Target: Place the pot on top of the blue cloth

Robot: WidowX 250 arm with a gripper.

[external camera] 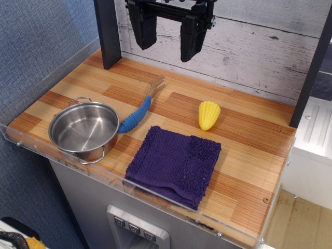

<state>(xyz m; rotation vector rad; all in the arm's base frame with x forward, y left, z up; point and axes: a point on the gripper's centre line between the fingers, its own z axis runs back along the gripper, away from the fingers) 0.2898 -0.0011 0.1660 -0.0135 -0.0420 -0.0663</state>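
**Up top, jaws apart and empty; pot sits lower left**

At the top centre of the frame your gripper [166,36] hangs above the wooden counter [249,129], its two black fingers [141,26] spread wide with nothing between them.

Look down to the lower left and you find the pot [84,130]: small, round, shallow, shiny stainless steel, with thin wire loop handles at its far and near rims. It stands upright near the counter's front edge, and you can see its bare bottom, nothing inside.

Just right of it, low in the middle of the frame, lies the blue cloth [174,165], a folded, roughly square indigo towel with a nubby weave, flat on the wood and apart from the pot.

Between them, a blue-handled fork [140,111] lies slantwise, its handle end touching or nearly touching the pot's rim. A yellow toy corn cob [208,114] rests beyond the cloth.

You can read no writing anywhere.
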